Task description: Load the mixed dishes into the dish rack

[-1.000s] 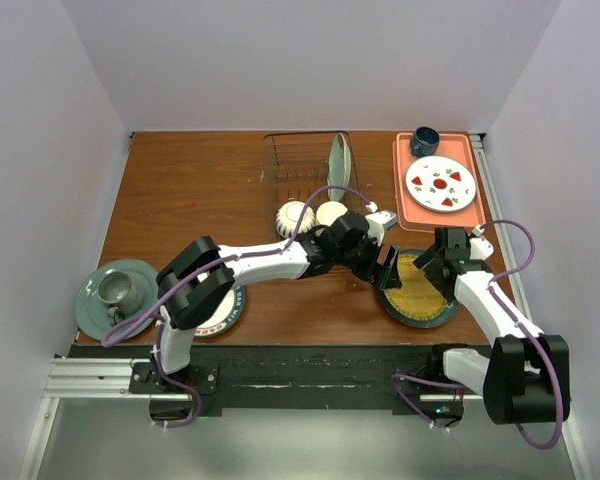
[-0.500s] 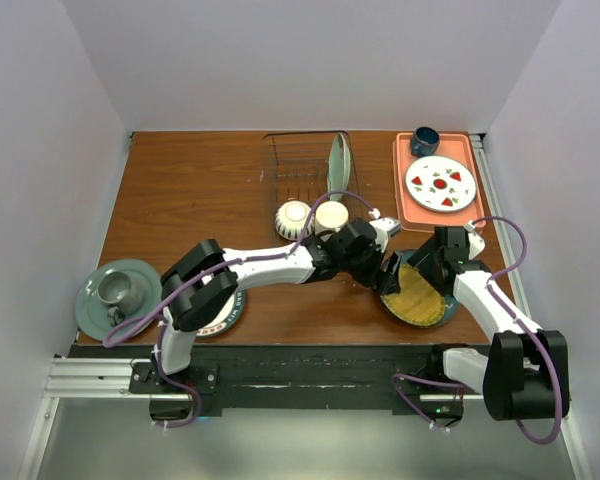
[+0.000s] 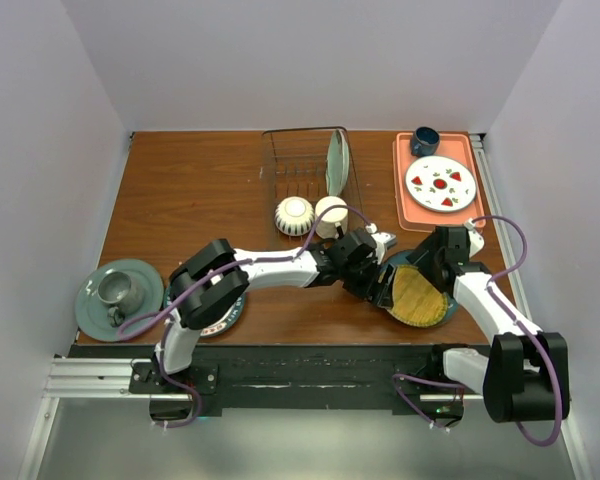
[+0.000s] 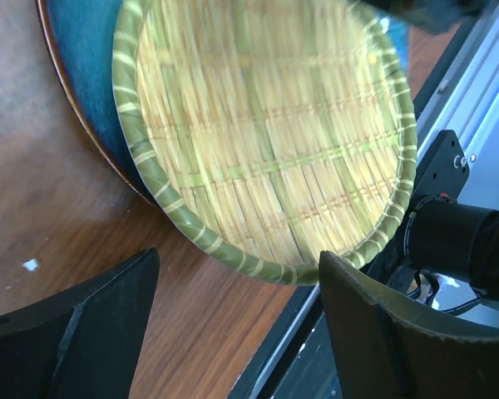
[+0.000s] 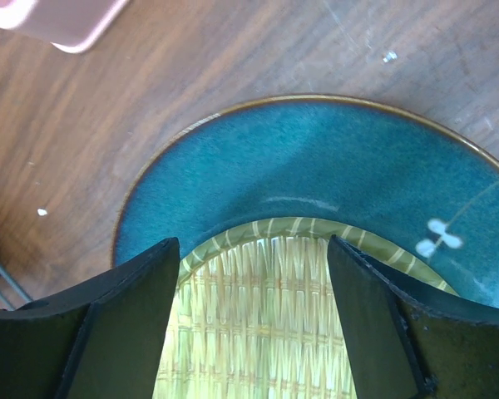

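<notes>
Now left gripper (image 4: pixel 239 258): spread wide, empty, over woven tray (image 4: pixel 266 141).
Right gripper (image 5: pixel 251 243): spread wide, empty, over tray edge on blue plate (image 5: pixel 316 166).

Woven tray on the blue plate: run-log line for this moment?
left gripper open beside green-rimmed woven straw tray | right gripper open over it | tray on dark-blue glazed plate

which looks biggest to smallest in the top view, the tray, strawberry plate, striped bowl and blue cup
1. tray
2. strawberry plate
3. striped bowl
4. blue cup, clearly smaller than the bowl
</notes>
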Controlling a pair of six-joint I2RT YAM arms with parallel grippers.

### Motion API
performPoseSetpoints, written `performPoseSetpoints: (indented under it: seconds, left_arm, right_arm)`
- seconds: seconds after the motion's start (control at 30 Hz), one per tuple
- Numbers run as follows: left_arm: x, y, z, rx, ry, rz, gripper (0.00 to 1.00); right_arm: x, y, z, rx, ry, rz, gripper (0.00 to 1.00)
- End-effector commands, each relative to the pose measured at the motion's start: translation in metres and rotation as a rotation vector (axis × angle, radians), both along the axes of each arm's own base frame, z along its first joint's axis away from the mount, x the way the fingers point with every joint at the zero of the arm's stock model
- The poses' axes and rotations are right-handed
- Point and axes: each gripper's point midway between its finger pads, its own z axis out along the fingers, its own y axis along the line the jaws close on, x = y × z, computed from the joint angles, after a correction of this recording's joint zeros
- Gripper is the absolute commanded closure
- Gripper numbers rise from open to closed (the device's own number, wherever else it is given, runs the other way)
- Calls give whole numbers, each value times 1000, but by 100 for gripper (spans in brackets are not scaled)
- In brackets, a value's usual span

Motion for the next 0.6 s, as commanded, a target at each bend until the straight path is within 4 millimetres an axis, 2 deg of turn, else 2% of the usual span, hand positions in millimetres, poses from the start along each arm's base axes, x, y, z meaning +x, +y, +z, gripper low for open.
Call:
performPoseSetpoints:
  seconds: [0.0,0.1,0.3,0.43,0.47,0.57]
  left_arm:
    - [-3,7,-25,52,119,27,22]
    - [-5,2,-23,28,145,26,29]
    - [-2,-5,-8,-37,156,70,30]
    - [-4,-6,-9,-59,194,108,32]
    - [-2,-12,-2,-107,199,122,33]
    - [-3,-14,1,-140,228,153,43]
  right_arm:
    - [-19,5,-19,35,66,2,25]
    - [-21,7,-20,47,66,9,25]
    - [-26,11,-19,68,62,15,26]
    - [-30,18,-21,107,67,29,26]
    - [-32,20,-22,115,68,30,27]
    - [-37,23,-24,133,75,39,27]
